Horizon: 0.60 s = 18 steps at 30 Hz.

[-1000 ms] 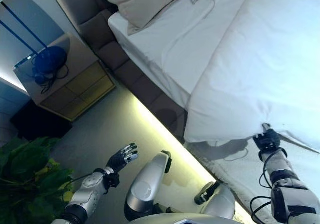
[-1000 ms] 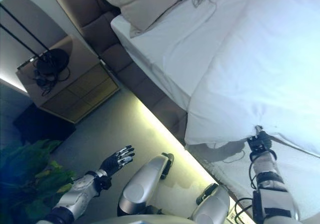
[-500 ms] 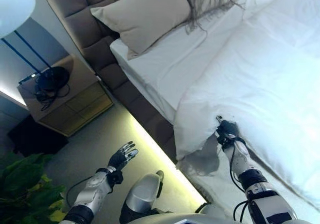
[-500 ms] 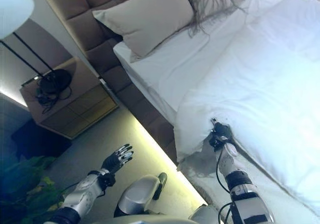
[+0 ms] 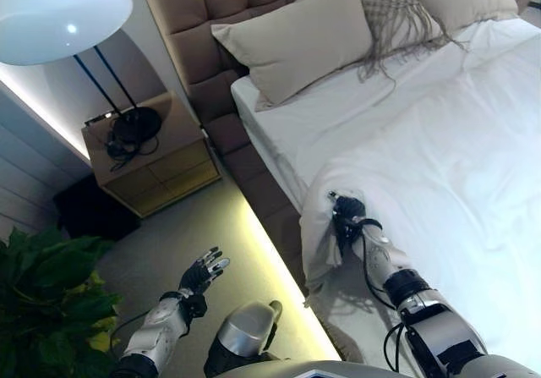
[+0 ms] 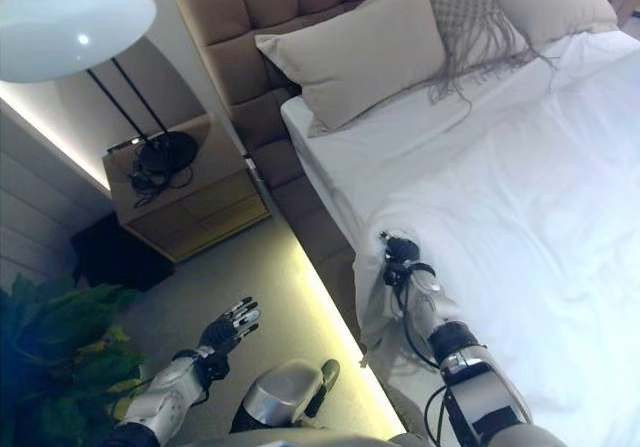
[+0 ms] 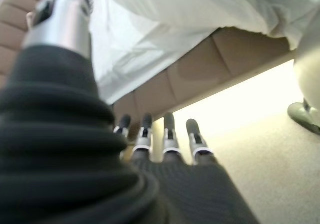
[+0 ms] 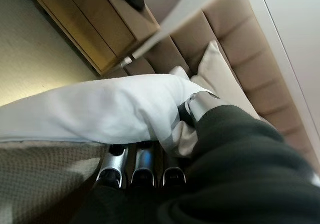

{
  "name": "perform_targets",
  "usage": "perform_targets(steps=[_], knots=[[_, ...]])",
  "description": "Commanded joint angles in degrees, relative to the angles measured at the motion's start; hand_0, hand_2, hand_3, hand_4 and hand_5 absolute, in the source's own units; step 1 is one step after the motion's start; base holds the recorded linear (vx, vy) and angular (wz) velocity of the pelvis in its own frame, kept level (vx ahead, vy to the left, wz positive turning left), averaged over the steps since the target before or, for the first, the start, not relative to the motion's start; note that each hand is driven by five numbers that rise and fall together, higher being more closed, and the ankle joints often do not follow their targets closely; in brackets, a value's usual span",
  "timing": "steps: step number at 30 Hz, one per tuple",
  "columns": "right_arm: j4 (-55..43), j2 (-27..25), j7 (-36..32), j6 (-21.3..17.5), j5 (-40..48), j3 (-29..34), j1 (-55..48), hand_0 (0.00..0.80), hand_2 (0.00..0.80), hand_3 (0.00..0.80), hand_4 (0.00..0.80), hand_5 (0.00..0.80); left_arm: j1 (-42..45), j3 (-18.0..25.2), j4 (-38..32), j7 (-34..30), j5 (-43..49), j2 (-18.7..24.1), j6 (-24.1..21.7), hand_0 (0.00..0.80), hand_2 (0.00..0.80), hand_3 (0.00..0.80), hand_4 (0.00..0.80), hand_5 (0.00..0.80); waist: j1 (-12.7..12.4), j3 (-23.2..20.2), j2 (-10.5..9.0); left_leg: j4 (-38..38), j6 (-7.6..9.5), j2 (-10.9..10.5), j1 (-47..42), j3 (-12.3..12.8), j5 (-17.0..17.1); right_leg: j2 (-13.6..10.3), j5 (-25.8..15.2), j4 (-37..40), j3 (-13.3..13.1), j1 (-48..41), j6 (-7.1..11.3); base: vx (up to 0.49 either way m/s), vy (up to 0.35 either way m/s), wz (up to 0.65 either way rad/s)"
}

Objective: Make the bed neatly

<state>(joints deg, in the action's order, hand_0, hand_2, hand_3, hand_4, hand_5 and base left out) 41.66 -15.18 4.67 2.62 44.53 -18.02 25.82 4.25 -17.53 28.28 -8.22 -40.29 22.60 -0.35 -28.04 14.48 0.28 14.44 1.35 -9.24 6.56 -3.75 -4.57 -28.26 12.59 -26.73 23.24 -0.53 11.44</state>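
One corner of the white duvet (image 5: 439,167) is pinched in the right hand (image 5: 345,211); soft, floppy stuff, so grab edges. Left hand (image 5: 203,270) hangs open, holding nothing.

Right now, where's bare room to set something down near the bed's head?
Free: white sheet between beige pillow and duvet gripped by right hand. Crowded: nightstand, taken by lamp base.
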Motion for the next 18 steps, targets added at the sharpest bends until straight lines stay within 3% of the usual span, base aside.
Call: perform_targets(steps=[1, 7, 12, 16, 17, 18], knots=[[-2.3, 2.0, -5.7, 0.5, -3.6, -3.8, 10.7, 0.8, 0.8, 0.8, 0.8, 0.8, 0.6, -0.6, -4.1, 0.1, -2.2, 0.5, -1.2, 0.0, 0.0, 0.0, 0.0, 0.0, -2.5, -2.8, -0.14, 5.2, -1.32, 4.6, 1.5, 1.9, 1.8, -4.9, -22.2, 6.1, 0.2, 2.5, 1.94, 0.04, 0.047, 0.17], [-3.2, 2.6, -13.3, 5.1, -8.5, -10.0, 13.6, 0.8, 0.8, 0.8, 0.8, 0.8, 1.6, -0.5, -4.5, -1.1, -2.1, 1.0, -1.0, 0.0, 0.0, 0.0, 0.0, 0.0, -3.9, -2.8, 0.19, 6.5, -1.27, 3.8, 2.3, 1.4, 1.5, -5.2, -22.1, 5.7, 1.0, 2.1, 1.86, 0.015, 0.033, 0.08], [-5.9, 3.9, -11.6, 7.0, -7.7, -14.0, 14.7, 0.8, 0.8, 0.8, 0.8, 0.8, 2.1, -0.8, -6.6, -0.3, -2.0, 1.4, -0.1, 0.0, 0.0, 0.0, 0.0, 0.0, -4.9, -3.0, 0.1, 6.0, -1.09, 3.1, 2.1, 0.8, 2.0, -4.8, -22.6, 6.3, 1.9, 1.3, 1.92, 0.001, 0.004, 0.02], [-4.6, 5.0, -8.4, 8.7, -5.7, -13.4, 15.2, 0.8, 0.8, 0.8, 0.8, 0.8, 2.6, -1.0, -6.8, 0.0, -1.9, 1.6, 0.0, 0.0, 0.0, 0.0, 0.0, 0.0, -5.0, -3.4, -0.08, 5.7, -0.79, 2.7, 2.1, 0.5, 2.4, -5.0, -23.2, 5.8, 2.2, 1.5, 1.88, 0.013, 0.008, 0.07], [-3.6, 5.1, -7.5, 9.1, -5.4, -12.9, 15.4, 0.756, 0.756, 0.756, 0.756, 0.756, 2.8, -0.9, -6.5, -0.4, -1.8, 1.7, -0.2, 0.0, 0.0, 0.0, 0.0, 0.0, -5.1, -3.4, -0.06, 5.7, -0.73, 2.7, 1.9, 0.5, 2.4, -5.1, -23.2, 5.6, 2.4, 1.6, 1.88, 0.009, -0.019, 0.04], [-2.7, 5.0, -7.2, 9.3, -5.4, -12.5, 15.4, 0.207, 0.207, 0.207, 0.207, 0.207, 3.0, -0.7, -6.4, -0.8, -1.7, 1.8, -0.2, 0.0, 0.0, 0.0, 0.0, 0.0, -5.2, -3.4, 0.02, 5.8, -0.74, 2.8, 1.6, 0.5, 2.1, -5.0, -23.1, 5.4, 2.5, 1.4, 1.88, 0.006, -0.032, 0.04]])
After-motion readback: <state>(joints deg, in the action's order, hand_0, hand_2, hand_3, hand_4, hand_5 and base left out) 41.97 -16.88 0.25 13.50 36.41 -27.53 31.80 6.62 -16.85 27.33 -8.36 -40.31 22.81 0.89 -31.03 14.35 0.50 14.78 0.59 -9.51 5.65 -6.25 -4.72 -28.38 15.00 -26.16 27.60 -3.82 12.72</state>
